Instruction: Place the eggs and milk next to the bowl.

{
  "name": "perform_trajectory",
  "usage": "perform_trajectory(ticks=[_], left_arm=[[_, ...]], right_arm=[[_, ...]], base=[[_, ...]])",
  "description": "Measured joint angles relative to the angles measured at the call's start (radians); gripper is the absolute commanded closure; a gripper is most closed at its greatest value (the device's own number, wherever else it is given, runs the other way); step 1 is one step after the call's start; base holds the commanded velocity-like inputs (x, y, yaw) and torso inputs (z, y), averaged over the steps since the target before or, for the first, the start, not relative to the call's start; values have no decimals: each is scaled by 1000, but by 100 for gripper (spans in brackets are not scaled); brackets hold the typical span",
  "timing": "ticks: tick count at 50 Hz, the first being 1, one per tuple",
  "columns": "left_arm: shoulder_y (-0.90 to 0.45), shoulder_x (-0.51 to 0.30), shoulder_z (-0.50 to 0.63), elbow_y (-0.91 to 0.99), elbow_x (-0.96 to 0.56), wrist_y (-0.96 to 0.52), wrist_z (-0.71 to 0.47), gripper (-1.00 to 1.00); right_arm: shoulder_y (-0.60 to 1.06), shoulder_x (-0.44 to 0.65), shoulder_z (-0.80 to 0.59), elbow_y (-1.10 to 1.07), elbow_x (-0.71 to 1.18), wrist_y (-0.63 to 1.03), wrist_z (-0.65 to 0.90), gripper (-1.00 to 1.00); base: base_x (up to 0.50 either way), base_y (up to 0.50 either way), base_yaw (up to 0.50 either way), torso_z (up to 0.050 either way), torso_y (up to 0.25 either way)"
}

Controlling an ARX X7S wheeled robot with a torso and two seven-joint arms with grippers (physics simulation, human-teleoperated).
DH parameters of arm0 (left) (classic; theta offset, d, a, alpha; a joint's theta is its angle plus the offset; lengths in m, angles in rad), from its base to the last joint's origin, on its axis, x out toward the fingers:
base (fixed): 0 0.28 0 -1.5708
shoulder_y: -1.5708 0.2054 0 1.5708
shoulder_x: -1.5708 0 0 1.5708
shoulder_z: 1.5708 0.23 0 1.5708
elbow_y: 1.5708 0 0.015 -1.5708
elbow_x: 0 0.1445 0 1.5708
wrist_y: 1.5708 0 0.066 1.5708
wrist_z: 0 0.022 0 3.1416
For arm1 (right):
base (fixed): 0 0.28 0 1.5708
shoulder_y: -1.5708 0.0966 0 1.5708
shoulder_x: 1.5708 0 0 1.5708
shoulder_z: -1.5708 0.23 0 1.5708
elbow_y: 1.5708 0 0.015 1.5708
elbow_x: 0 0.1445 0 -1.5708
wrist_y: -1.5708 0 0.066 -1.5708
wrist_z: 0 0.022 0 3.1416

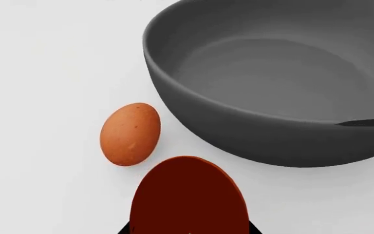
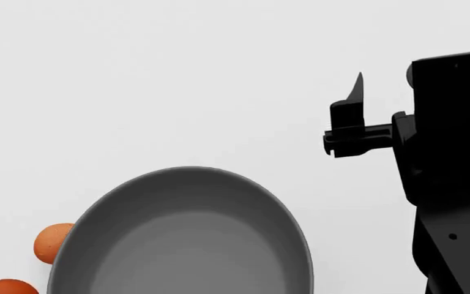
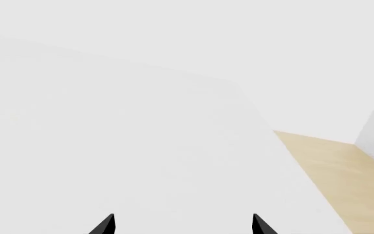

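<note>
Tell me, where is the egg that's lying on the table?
In the head view, the egg lies on the white table at lower left, just beside the bowl.

bowl [image 2: 186, 239] flanked closely by two eggs [image 2: 51, 242], white table [image 2: 178, 79] open beyond

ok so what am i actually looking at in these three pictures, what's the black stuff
A simulated two-armed robot at a white table. One picture looks down from its head; the others come from cameras beside each hand. A grey bowl stands on the table with one egg lying beside it. A second egg sits between the fingers of the left hand; whether they grip it is unclear. The two black tips are the right hand, open and empty. No milk carton shows.
</note>
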Motion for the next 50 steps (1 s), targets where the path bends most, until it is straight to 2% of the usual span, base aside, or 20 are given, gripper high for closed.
perform_trajectory(ticks=[19,50], left_arm=[[-62,26,56,-46,39,33,53,100],[-97,36,90,-50,63,37,55,100]], right_arm=[[-6,3,2,7,2,-10,0,-100],[-3,6,2,12,6,-14,2,-100]], base=[[1,-1,-2,0,-1],[1,-3,-4,0,-3]])
